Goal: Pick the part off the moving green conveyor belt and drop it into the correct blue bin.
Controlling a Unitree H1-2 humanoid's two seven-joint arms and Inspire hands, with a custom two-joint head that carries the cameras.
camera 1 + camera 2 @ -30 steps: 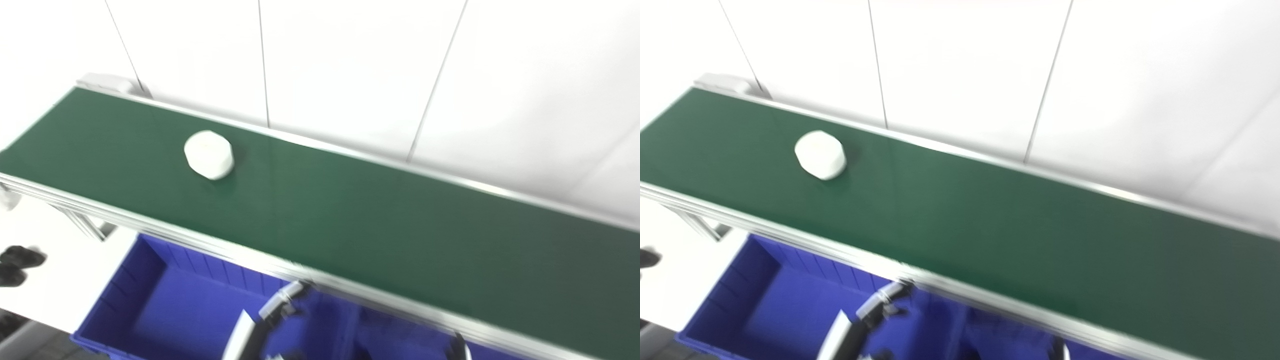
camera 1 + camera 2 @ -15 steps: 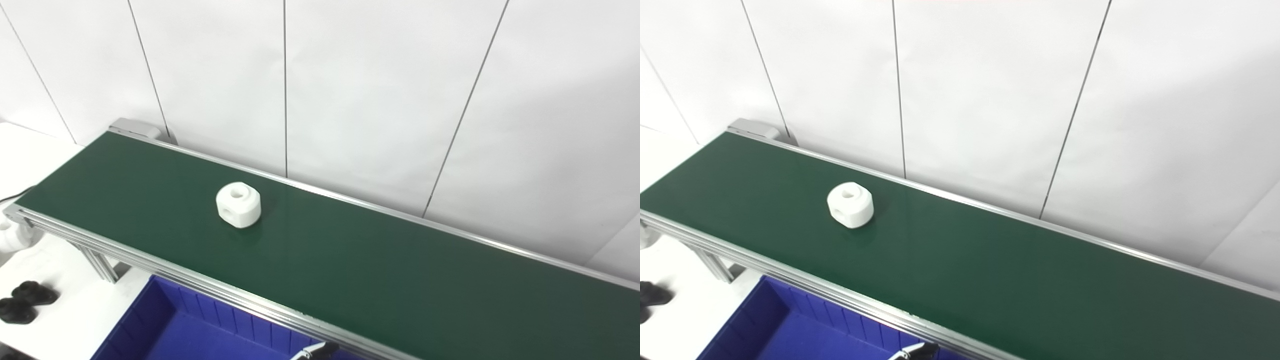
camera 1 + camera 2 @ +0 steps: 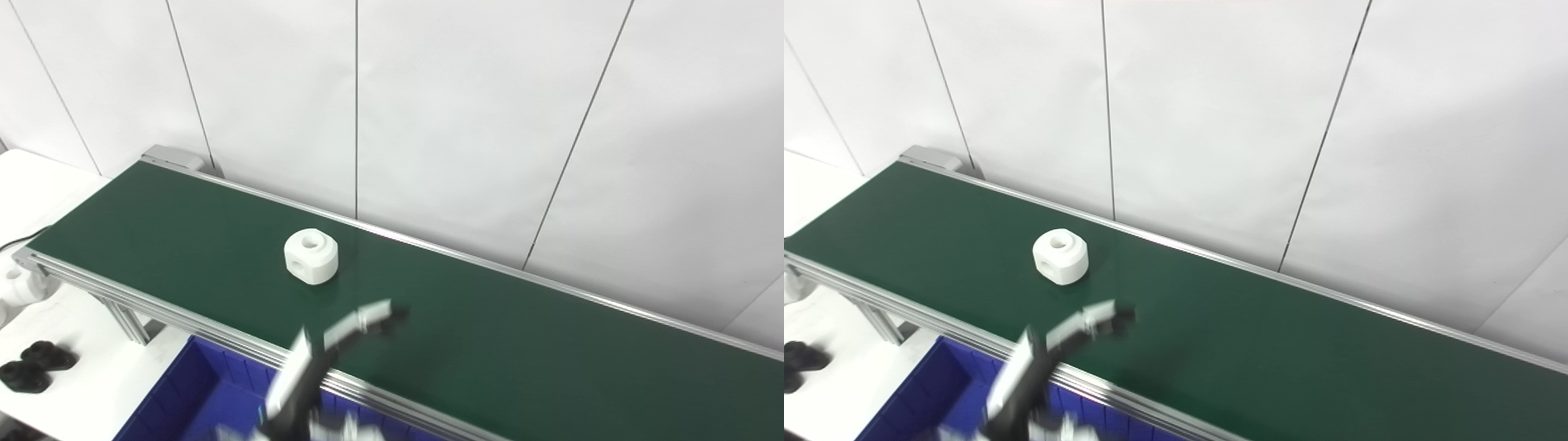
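A white blocky part (image 3: 311,255) with a round hole in its top and one in its side sits on the green conveyor belt (image 3: 490,343), left of the middle. My left hand (image 3: 346,334) comes up from the bottom edge, motion-blurred, over the near rail of the belt, just below and right of the part and apart from it. Its fingers (image 3: 375,313) stretch forward and hold nothing. It also shows in the right eye view (image 3: 1072,334). A blue bin (image 3: 196,398) lies under the belt's near edge. My right hand is out of view.
A white table at the left carries black parts (image 3: 30,366) and a white part (image 3: 17,283). A white panelled wall (image 3: 429,122) runs right behind the belt. The aluminium rail (image 3: 184,321) edges the belt's near side.
The camera tilted up after the oldest frames. The part has drifted a little right along the belt. My left hand has risen from below the rail to over the belt's near edge.
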